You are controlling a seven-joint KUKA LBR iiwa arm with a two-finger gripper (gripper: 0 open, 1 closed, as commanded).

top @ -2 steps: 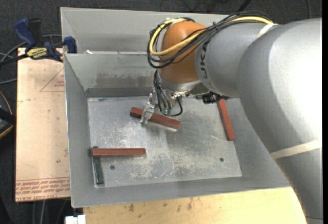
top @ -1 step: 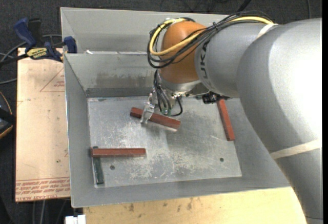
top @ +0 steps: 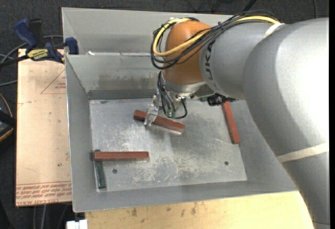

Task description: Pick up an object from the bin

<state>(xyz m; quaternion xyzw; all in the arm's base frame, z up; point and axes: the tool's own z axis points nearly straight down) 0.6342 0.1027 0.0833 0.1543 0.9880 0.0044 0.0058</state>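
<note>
When starting at lower left of the frame: flat red-brown bar and short dark stick on scratched grey metal bin. Further up, at centre, second bar right under the hand; cannot tell how far open. Probably stiff, light, smooth; better taken across the narrow width, mid-length.

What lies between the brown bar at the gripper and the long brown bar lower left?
Only bare bin floor, as the camera view shows.
</note>
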